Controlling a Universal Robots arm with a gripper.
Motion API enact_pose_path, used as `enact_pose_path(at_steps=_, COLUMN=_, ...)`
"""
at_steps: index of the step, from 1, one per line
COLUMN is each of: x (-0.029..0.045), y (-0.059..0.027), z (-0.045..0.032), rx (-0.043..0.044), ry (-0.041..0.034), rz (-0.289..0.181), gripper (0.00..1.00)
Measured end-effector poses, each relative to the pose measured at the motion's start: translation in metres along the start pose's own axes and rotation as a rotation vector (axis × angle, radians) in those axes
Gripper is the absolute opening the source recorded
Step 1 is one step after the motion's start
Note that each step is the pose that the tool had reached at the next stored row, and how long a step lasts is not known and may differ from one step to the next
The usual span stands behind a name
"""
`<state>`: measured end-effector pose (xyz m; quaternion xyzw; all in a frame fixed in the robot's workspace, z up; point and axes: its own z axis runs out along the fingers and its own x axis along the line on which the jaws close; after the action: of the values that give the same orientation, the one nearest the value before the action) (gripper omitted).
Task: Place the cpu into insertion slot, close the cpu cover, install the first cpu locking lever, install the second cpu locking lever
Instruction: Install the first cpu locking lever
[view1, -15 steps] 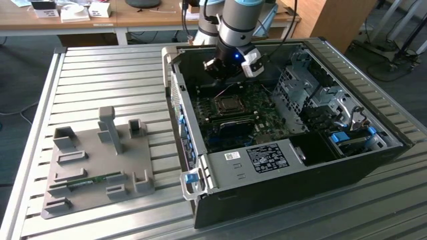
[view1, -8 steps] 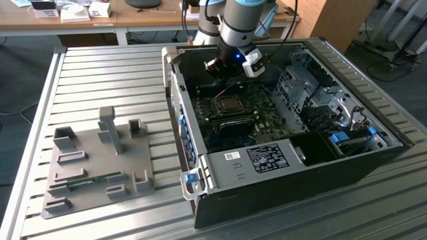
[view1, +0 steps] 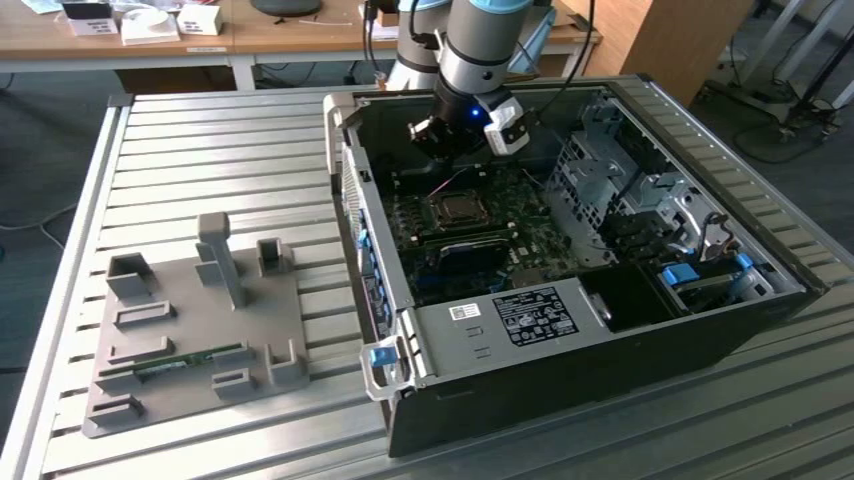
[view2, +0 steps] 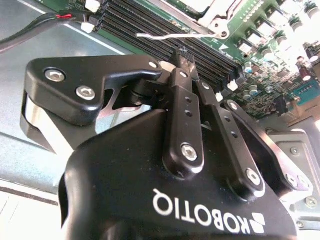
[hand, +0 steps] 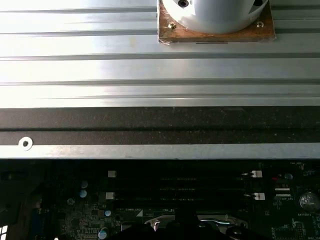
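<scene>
Hand (view2: 184, 53) closed, fingertips pressed together, poised just beside the wire locking lever (view2: 165, 36) over the memory slots (view2: 145, 20).

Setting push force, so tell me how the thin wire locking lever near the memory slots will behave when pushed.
The locking lever looks like a thin bare metal rod, so it will probably flex and spring back rather than stay rigid. Its smooth round surface may let a push slide off. It seems light.
</scene>
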<state>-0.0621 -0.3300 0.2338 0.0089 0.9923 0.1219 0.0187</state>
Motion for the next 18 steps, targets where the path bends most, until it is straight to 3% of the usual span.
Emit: enact_pose_path(at_steps=18, x=-0.0019, y=-0.0005, z=0.0021, rx=-0.0001, ry=0.0, rz=0.0, gripper=0.11)
